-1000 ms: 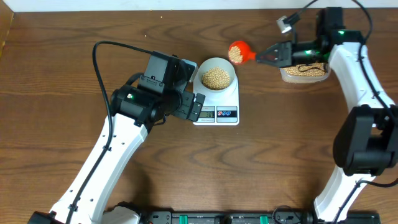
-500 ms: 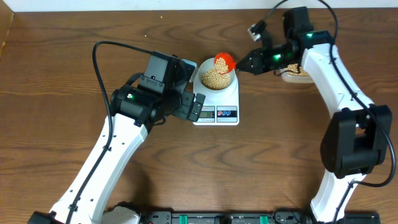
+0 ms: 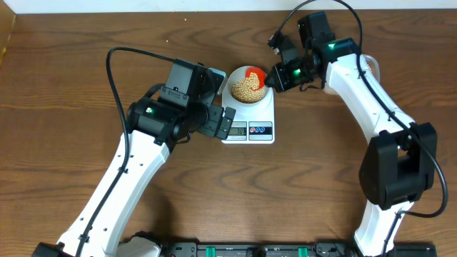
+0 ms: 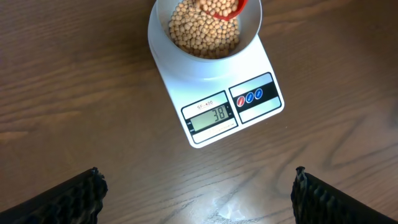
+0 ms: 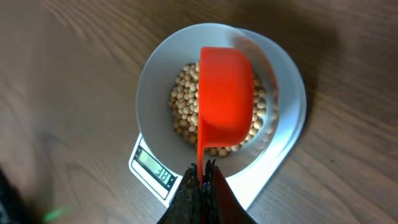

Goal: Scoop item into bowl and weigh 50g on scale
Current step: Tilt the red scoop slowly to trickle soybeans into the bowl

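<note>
The small round white bowl point(image 4: 251, 32) sits on the flat white rectangular kitchen scale point(image 4: 177, 84), in the upper middle of the overhead view, on the brown wood-grain worktop point(image 3: 64, 64). The many small round tan-yellow beans point(image 4: 199, 38) fill the bottom of the bowl. The scale's grey display point(image 4: 211, 114) reads 38, with three round buttons point(image 4: 249, 98) just to its right in the left wrist view.

The right gripper point(image 5: 202, 182) reaches in from the upper right of the overhead view. Its fingers are clamped together on the thin handle of a red-orange plastic scoop point(image 5: 225, 93). The scoop's cup hangs inside the bowl's rim, over the beans, with its smooth outer side toward the right wrist camera.

The left gripper point(image 4: 198, 183) hovers near the scale's front edge, left of centre in the overhead view. Its fingers point(image 4: 84, 196) are spread wide apart and hold nothing.
</note>
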